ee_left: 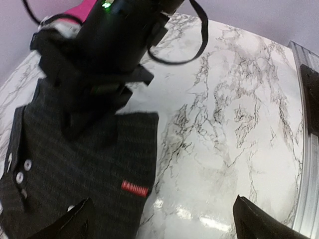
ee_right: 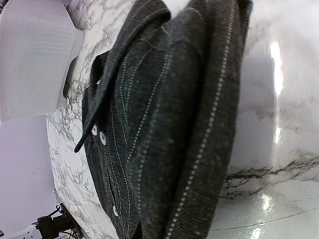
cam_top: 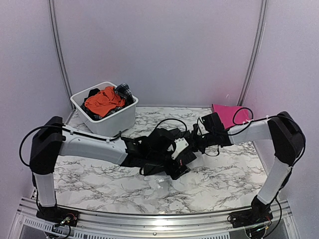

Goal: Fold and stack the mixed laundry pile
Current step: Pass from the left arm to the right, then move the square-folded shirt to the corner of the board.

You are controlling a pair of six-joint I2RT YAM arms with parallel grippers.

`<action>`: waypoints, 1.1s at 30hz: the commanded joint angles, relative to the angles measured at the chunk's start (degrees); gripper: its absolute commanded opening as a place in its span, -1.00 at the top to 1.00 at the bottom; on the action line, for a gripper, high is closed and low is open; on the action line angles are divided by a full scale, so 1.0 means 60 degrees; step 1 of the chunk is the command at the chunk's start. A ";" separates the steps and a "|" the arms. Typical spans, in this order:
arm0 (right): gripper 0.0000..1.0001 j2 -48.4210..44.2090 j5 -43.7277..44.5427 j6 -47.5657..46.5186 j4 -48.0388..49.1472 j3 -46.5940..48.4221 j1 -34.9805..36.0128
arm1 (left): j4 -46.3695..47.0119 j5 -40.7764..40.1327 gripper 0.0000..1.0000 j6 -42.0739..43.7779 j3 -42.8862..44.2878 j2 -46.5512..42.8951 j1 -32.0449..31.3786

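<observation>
Where the marble table (cam_top: pixel 224 179) is broadest, mid-surface, the black pinstriped shirt (cam_top: pixel 149 152) lies crumpled with both arms reaching in over it. Left gripper (ee_left: pixel 164 225): fingers spread wide, holding nothing, hovering low with one fingertip over the shirt and the other over bare marble. Right gripper (cam_top: pixel 199 135): fingers buried in a raised fold of the shirt that fills its wrist view, and it reads as clamped on that fold. The shirt's side edge runs straight; beyond it the marble is open as far as the metal rail (ee_left: pixel 305 124). The white tub (cam_top: pixel 117 122) sits back left, well apart from the shirt, holding the orange garment (cam_top: pixel 102 102) with the dark plaid piece (cam_top: pixel 123 91) on top. The magenta cloth (cam_top: pixel 227 115) lies flat at the back right corner. A red label (ee_left: pixel 134 188) is sewn near the shirt's corner, and white buttons (ee_left: pixel 20 177) line the opposite edge
</observation>
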 commanded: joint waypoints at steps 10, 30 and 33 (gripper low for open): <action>1.00 0.1431 0.4830 -0.7563 -0.7053 0.6369 -0.0978 | -0.0752 -0.1989 -0.98 -0.1000 -0.2224 -0.2716 0.0394; 1.00 0.2106 0.6477 -0.9206 -0.7506 0.9860 -0.3089 | -0.1665 -0.2200 -0.98 -0.0973 -0.2175 -0.2639 0.0394; 1.00 0.2153 0.6014 -0.9139 -0.7533 1.0259 -0.3343 | -0.1694 -0.2181 -0.98 -0.0898 -0.2148 -0.2539 0.0394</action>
